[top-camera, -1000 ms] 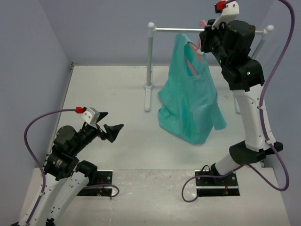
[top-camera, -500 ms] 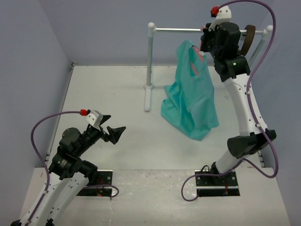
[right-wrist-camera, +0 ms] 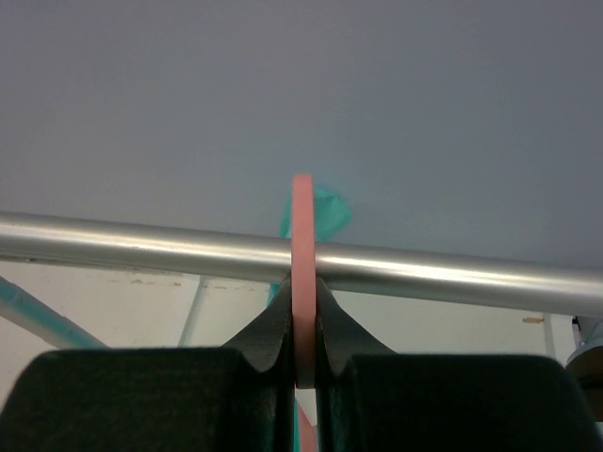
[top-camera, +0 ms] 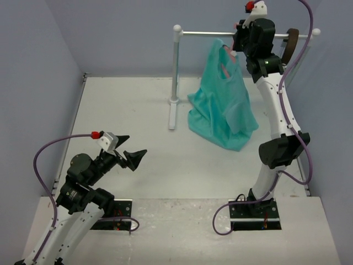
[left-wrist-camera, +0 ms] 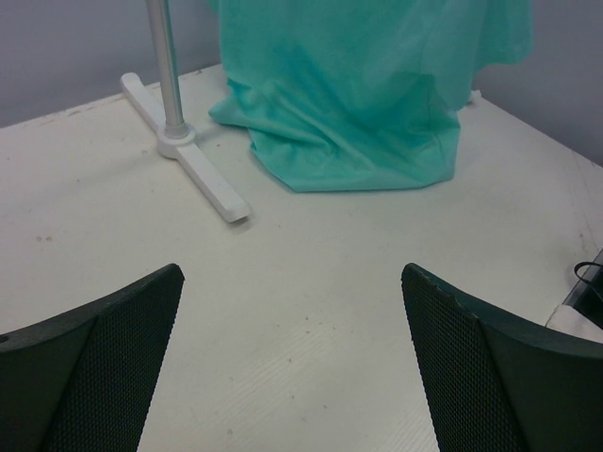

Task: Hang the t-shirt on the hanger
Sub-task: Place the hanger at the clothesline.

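The teal t-shirt (top-camera: 223, 105) hangs from the pink hanger (top-camera: 226, 52) just below the rack's metal rail (top-camera: 212, 35). My right gripper (top-camera: 239, 38) is up at the rail and is shut on the hanger's hook (right-wrist-camera: 302, 235); the hook stands edge-on between the right gripper's (right-wrist-camera: 302, 282) fingers and crosses the rail (right-wrist-camera: 141, 247). Most of the hanger is hidden inside the shirt. In the left wrist view the shirt's (left-wrist-camera: 358, 94) lower folds reach the table. My left gripper (top-camera: 132, 156) is open and well above the table at the near left, and nothing lies between the left gripper's (left-wrist-camera: 292, 275) fingers.
The rack's white post (top-camera: 176, 72) stands on a white foot (left-wrist-camera: 193, 165) left of the shirt. A brown strap (top-camera: 291, 45) hangs on the rail's right end. Blue-grey walls close in the white table (top-camera: 127, 110) on three sides.
My right arm has come down and pushed back, bringing the hanger and shirt down to the rail; the shirt has swung slightly. My left arm has barely shifted.
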Tool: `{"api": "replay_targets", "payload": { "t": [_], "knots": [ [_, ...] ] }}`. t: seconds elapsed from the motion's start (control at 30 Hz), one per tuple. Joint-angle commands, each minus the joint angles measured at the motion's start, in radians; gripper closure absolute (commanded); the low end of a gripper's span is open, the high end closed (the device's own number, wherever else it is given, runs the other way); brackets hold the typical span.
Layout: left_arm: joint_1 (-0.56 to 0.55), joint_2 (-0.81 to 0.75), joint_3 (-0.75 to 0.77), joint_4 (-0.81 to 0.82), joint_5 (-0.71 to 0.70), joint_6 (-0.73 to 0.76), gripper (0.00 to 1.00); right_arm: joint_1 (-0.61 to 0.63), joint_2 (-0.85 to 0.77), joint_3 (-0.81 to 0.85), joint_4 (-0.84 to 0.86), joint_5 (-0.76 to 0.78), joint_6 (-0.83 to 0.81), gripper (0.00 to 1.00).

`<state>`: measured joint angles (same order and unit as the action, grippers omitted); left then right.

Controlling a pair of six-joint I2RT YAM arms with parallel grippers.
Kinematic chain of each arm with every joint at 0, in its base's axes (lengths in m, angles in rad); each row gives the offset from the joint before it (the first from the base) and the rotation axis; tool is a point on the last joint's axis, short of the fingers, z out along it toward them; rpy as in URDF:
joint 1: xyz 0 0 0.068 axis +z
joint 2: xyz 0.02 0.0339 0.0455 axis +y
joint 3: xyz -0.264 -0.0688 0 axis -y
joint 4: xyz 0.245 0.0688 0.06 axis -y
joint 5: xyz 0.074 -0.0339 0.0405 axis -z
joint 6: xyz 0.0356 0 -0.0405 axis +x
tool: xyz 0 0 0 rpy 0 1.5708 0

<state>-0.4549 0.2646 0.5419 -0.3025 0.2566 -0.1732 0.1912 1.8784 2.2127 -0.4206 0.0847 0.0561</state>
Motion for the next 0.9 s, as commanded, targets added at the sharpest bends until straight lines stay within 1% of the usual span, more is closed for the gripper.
{"api": "replay_targets", "payload": {
  "t": [0.0, 0.1, 0.17, 0.37, 0.4, 0.43, 0.47, 0.5, 0.57, 0.6, 0.63, 0.67, 0.7, 0.73, 0.77, 0.87],
  "knots": [
    [-0.008, -0.026, -0.006, 0.040, 0.011, -0.008, 0.00, -0.010, -0.050, -0.100, 0.144, 0.011, 0.038, 1.00],
    [-0.009, -0.033, -0.007, 0.040, 0.015, -0.006, 0.00, -0.010, -0.090, -0.196, 0.183, 0.054, 0.043, 1.00],
    [-0.012, -0.034, -0.005, 0.041, 0.018, -0.006, 0.00, -0.012, -0.095, -0.215, 0.185, 0.072, 0.044, 1.00],
    [-0.019, -0.042, -0.007, 0.042, 0.021, -0.005, 0.00, -0.021, -0.087, -0.260, 0.189, 0.064, 0.066, 1.00],
    [-0.019, -0.042, -0.008, 0.042, 0.021, -0.005, 0.00, -0.020, -0.089, -0.273, 0.189, 0.063, 0.074, 0.97],
    [-0.019, -0.042, -0.007, 0.042, 0.021, -0.005, 0.00, -0.019, -0.095, -0.275, 0.190, 0.063, 0.082, 0.96],
    [-0.019, -0.042, -0.007, 0.042, 0.022, -0.005, 0.00, -0.019, -0.102, -0.302, 0.201, 0.069, 0.091, 0.75],
    [-0.019, -0.042, -0.008, 0.042, 0.021, -0.005, 0.00, -0.019, -0.111, -0.321, 0.208, 0.072, 0.105, 0.62],
    [-0.019, -0.033, -0.007, 0.041, 0.007, -0.008, 0.00, -0.020, -0.159, -0.365, 0.210, 0.064, 0.120, 0.45],
    [-0.019, -0.028, -0.008, 0.041, 0.004, -0.009, 0.00, -0.019, -0.180, -0.370, 0.205, 0.060, 0.126, 0.42],
    [-0.019, -0.023, -0.009, 0.040, -0.016, -0.014, 0.00, -0.020, -0.201, -0.377, 0.191, 0.057, 0.136, 0.33],
    [-0.019, -0.017, -0.009, 0.038, -0.045, -0.022, 0.00, -0.021, -0.223, -0.387, 0.173, 0.057, 0.147, 0.18],
    [-0.019, -0.001, -0.005, 0.033, -0.080, -0.031, 0.00, -0.020, -0.249, -0.396, 0.162, 0.056, 0.152, 0.10],
    [-0.017, 0.028, 0.000, 0.016, -0.159, -0.049, 0.00, -0.019, -0.305, -0.424, 0.147, 0.059, 0.164, 0.05],
    [-0.011, 0.056, 0.012, -0.005, -0.241, -0.068, 0.00, -0.020, -0.361, -0.458, 0.145, 0.055, 0.170, 0.03],
    [0.023, 0.127, 0.052, -0.072, -0.435, -0.129, 0.00, -0.019, -0.514, -0.553, 0.118, 0.057, 0.194, 0.01]
  ]
}}
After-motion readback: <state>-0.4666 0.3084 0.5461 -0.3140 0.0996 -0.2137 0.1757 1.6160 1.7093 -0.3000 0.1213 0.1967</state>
